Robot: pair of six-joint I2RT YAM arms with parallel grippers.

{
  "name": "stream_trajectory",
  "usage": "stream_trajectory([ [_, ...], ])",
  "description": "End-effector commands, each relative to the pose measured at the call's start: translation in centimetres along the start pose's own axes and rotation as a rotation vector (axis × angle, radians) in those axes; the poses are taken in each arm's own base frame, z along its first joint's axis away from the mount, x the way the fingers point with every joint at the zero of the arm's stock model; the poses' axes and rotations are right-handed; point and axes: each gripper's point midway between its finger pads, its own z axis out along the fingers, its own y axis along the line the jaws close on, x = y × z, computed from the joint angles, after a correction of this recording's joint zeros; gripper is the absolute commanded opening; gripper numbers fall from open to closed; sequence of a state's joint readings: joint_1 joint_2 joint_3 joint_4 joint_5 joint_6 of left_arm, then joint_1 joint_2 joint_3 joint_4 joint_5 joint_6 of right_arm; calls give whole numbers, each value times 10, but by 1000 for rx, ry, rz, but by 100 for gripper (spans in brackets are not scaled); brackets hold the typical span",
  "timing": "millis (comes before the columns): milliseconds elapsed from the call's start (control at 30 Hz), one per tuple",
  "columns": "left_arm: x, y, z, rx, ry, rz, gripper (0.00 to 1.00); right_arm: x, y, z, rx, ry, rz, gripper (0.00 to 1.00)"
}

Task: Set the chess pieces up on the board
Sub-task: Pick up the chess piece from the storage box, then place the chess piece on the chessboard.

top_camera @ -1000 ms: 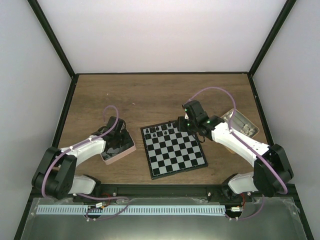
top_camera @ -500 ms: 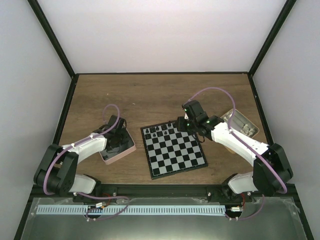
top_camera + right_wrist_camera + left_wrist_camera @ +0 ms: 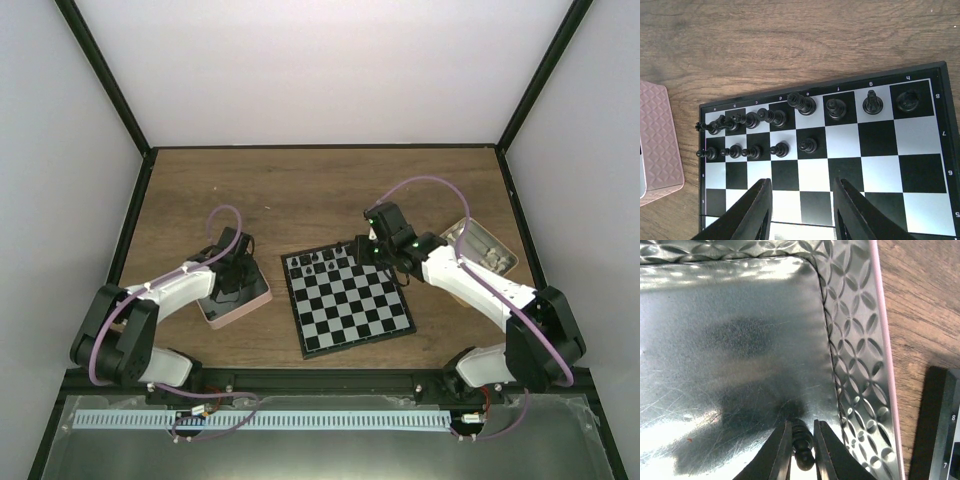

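Looking down, I see the board (image 3: 347, 300) on the surface (image 3: 300, 190), black pieces (image 3: 775, 117) along its far rows; the tray (image 3: 855, 365) is cut off. Above the board the right pincer (image 3: 802, 182) gapes, unmoved; the left pincer (image 3: 802, 424) clamps a half-hidden piece (image 3: 802, 435).

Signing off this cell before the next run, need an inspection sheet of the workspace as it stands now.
Surface: brown wooden table.
Job's things: board mid-table, slightly turned; black pieces in its two far rows, three second-row squares bare; no pale ones on it.
Clutter: pink-rimmed tray left of board; tin at right holding pale pieces.
End effectors: left end effector in the tray, shut on a black piece; right end effector open over the board, holding nothing.
Cables: purple cables arch over both arms, none on the board.
Surroundings: white walls, black frame posts.
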State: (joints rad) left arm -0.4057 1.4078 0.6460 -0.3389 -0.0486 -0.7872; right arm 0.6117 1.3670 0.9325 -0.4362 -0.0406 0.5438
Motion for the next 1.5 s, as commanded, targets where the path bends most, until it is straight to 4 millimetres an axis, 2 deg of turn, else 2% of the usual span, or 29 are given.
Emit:
stream_trajectory([
  [0,0,0,0,-8,13,14,14,-4,-1,1,1,-16,12,35],
  [133,-5,-1,-4,-12,-2,18,5,-4,0,0,-2,-19,11,35],
  [200,-11,-2,-11,-18,-25,27,4,-6,-1,-2,0,-27,14,35],
  [333,-34,-1,-41,-73,-104,77,4,-15,-6,-14,23,-99,37,34],
  [400,-42,-11,-58,-45,-121,145,4,-23,-11,-23,45,-161,53,34],
  [500,-45,-37,-77,50,-110,193,4,-36,-20,-39,86,-254,70,34],
  [600,-44,-72,-93,159,-99,235,4,-47,-34,-54,157,-342,89,34],
  [767,-31,-140,-103,235,-60,374,4,-51,-62,-65,215,-400,151,35],
  [933,-6,-202,-94,214,-30,535,5,-47,-89,-74,243,-434,230,36],
  [1167,39,-252,-55,134,87,670,8,-32,-139,-92,309,-470,364,38],
  [1267,60,-267,-38,141,140,698,8,-27,-150,-98,321,-494,390,38],
  [1333,71,-269,-23,117,180,703,8,-27,-151,-101,317,-504,396,38],
  [1467,74,-270,-7,67,198,710,8,-27,-149,-97,293,-500,390,39],
])
